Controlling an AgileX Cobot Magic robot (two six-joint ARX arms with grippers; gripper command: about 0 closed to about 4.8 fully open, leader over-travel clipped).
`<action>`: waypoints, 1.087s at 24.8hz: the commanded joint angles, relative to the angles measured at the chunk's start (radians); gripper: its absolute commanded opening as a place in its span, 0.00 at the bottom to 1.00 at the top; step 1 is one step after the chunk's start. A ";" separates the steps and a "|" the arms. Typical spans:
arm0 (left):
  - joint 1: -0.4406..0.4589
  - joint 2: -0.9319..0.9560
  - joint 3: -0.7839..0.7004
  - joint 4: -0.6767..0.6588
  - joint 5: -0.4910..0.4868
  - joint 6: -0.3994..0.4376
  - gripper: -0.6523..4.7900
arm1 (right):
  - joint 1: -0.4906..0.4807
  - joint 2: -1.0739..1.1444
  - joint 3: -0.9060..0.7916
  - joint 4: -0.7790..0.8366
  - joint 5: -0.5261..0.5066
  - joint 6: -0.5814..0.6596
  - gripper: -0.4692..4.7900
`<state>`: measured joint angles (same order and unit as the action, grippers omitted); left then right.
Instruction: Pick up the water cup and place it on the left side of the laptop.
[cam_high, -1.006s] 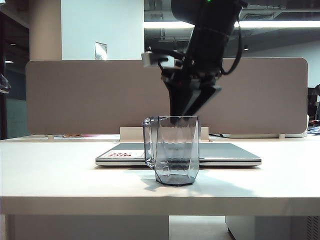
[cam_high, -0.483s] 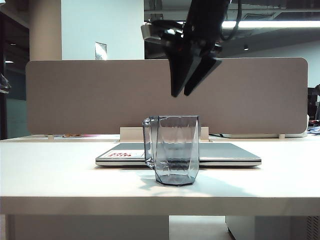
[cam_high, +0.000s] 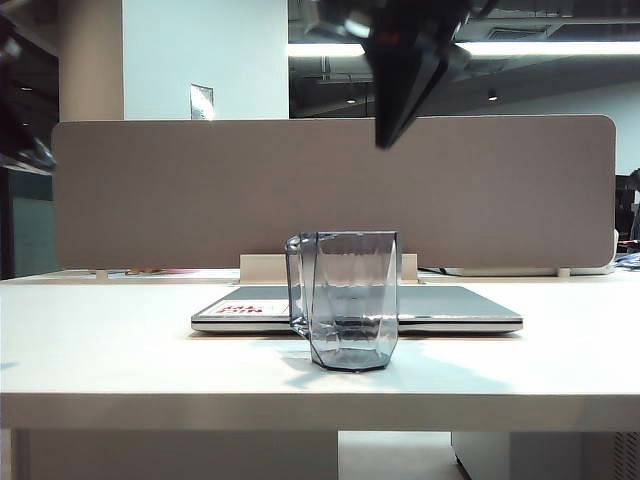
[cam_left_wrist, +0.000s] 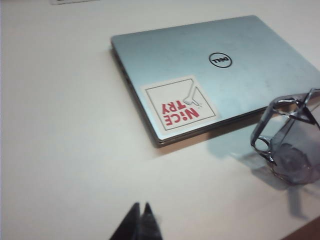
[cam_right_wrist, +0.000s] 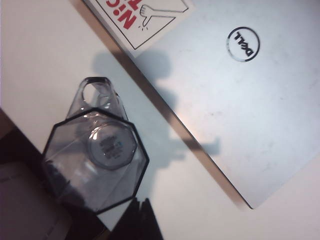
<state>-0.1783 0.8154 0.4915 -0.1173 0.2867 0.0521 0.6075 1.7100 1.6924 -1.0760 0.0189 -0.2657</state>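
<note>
the water cup stands upright near the front edge of the white table, its handle turned toward the left of the exterior view, untouched by either arm. just behind it lies the closed laptop, flat on the table, with a white sticker printed in red at its front left corner; the cup is in front of the laptop's middle, not at its left side. behind the laptop a grey partition runs across the desk. the right gripper hangs well above the cup, its dark fingers pressed together and empty; its wrist view looks straight down into the cup beside the laptop lid. the left gripper is clenched too, holding nothing, over bare table on the sticker side of the laptop, apart from the cup.
</note>
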 joint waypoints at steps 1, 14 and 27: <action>-0.070 0.082 0.006 0.100 0.005 0.000 0.11 | -0.004 -0.069 0.007 0.003 0.005 0.025 0.08; -0.137 0.356 0.006 0.396 0.120 -0.001 0.19 | -0.042 -0.280 -0.033 -0.040 0.005 0.102 0.08; -0.292 0.589 0.082 0.560 0.043 0.001 0.31 | -0.089 -0.498 -0.298 -0.034 0.005 0.143 0.08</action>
<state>-0.4644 1.3869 0.5560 0.4301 0.3313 0.0521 0.5190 1.2320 1.4044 -1.1282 0.0223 -0.1272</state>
